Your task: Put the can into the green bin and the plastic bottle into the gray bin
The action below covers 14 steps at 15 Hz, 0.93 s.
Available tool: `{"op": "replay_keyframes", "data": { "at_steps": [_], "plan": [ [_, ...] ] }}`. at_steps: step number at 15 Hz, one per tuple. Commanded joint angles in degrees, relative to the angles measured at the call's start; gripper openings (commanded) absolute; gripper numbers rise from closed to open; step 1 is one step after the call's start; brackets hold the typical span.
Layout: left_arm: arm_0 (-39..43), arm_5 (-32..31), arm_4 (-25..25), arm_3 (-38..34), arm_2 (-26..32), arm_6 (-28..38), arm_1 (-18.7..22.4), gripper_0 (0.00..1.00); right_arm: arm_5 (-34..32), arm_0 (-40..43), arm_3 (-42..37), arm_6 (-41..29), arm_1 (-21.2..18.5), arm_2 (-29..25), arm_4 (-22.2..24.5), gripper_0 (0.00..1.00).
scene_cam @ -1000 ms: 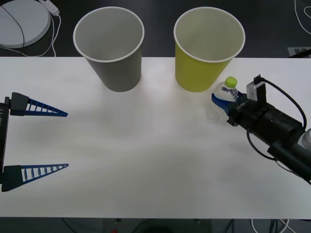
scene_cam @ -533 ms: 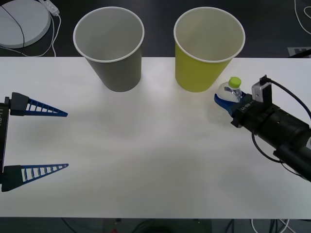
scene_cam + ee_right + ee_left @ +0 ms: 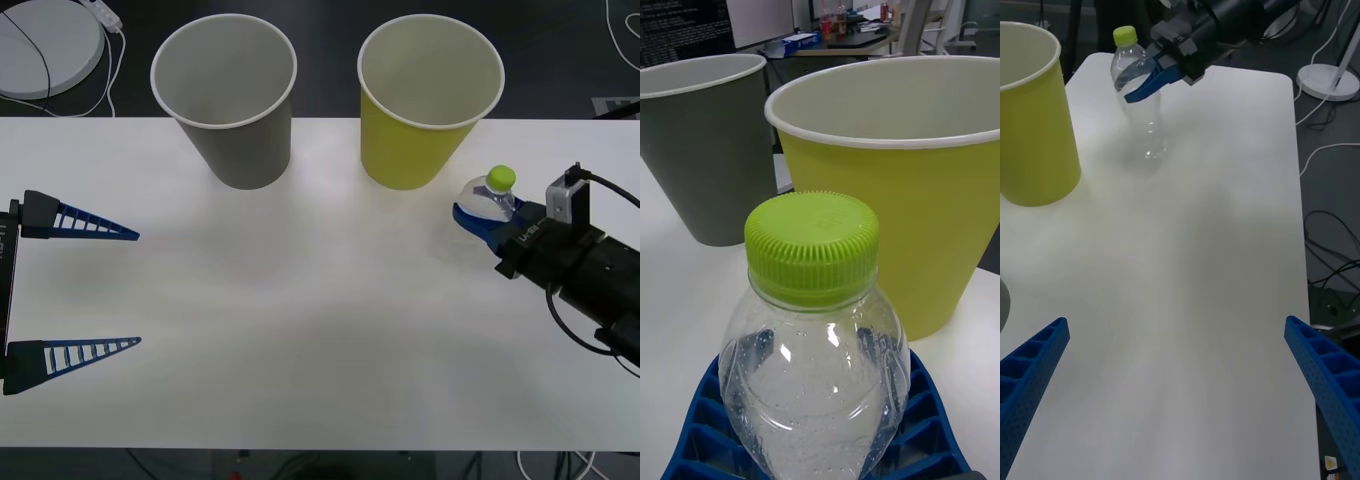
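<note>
While ribbed blue right hand (image 3: 482, 212) clamps it, clear plastic bottle (image 3: 487, 196) stands upright.

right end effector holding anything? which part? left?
The right end effector grips the plastic bottle around its upper body, just below the green cap. The left end effector is open, holding nothing.

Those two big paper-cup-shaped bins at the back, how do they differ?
The gray tapered bin has dull gray walls; the yellow-green tapered bin is bright. The gray one stands on the robot's left, away from the clear plastic bottle; the yellow-green one stands close beside it. Both are upright, with white insides and rims.
</note>
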Motion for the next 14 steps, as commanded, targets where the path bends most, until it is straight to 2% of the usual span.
{"op": "replay_keyframes", "data": {
  "at_steps": [1, 9, 14],
  "plan": [
    [0.00, 0.00, 0.00, 0.00, 0.00, 0.00, 0.00, 1.00, -1.05, 2.98, -3.14, -0.28, -1.73, -1.57, -1.68, 0.00],
    [0.00, 0.00, 0.00, 0.00, 0.00, 0.00, 0.00, 1.00, -2.28, 11.07, -11.14, -2.47, -8.32, -4.65, -9.32, 0.00],
    [0.00, 0.00, 0.00, 0.00, 0.00, 0.00, 0.00, 1.00, -3.60, 15.99, -16.32, -12.93, -13.95, -9.04, -9.41, 0.00]
  ]
}}
